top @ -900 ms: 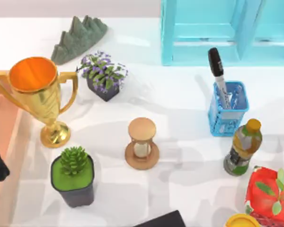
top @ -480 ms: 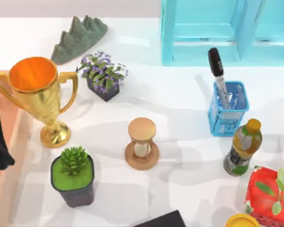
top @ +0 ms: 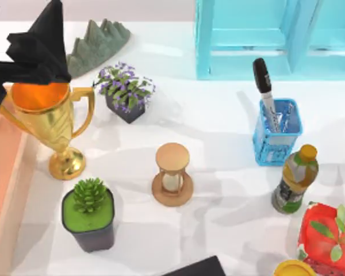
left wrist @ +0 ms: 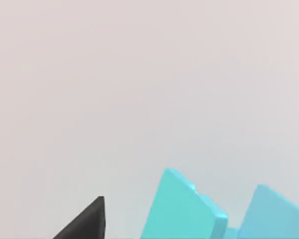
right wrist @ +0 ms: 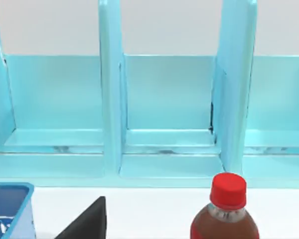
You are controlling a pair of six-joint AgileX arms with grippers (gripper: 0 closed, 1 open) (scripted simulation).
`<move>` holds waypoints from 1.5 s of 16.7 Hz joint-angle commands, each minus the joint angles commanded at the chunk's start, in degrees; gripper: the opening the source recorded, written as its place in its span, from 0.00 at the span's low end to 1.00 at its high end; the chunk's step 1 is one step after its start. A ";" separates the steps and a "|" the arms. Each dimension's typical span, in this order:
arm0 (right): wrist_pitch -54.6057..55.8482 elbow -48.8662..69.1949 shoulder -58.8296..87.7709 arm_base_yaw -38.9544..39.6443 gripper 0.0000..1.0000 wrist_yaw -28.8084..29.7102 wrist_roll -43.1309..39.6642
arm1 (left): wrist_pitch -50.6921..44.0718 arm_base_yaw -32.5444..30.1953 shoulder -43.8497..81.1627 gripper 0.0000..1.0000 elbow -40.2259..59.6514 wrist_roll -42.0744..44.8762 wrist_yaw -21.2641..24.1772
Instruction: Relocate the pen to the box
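Presently, top view: pen (top: 264, 92) stands cap-up in the blue mesh basket (top: 276, 135), right half of the table, untouched; nothing of the task is done. Box (top: 3, 167) lies at the far left edge, well apart. My left gripper (top: 37, 49) hangs high over the trophy (top: 46, 115); whether it is parted or holding anything I cannot tell. Hourglass (top: 172, 175), two plants and bottle (top: 296, 178) crowd the route; open room lies along the table's middle.

Left wrist view: turquoise shelf unit (left wrist: 189, 209), blank wall.

Right wrist view: shelf unit, basket corner, red-capped bottle (right wrist: 224, 209); my right arm is parked low.
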 joint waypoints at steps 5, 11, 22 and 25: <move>0.00 0.00 0.00 0.00 1.00 0.00 0.00 | 18.34 -8.67 32.78 1.00 12.03 0.72 0.90; 0.00 0.00 0.00 0.00 1.00 0.00 0.00 | 25.36 -20.26 58.13 1.00 17.99 -5.48 -2.47; 0.00 0.00 0.00 0.00 1.00 0.00 0.00 | 27.63 -27.76 67.39 1.00 21.21 -15.65 -4.86; 0.00 0.00 0.00 0.00 1.00 0.00 0.00 | 26.16 -27.85 67.92 1.00 21.44 -15.61 -4.68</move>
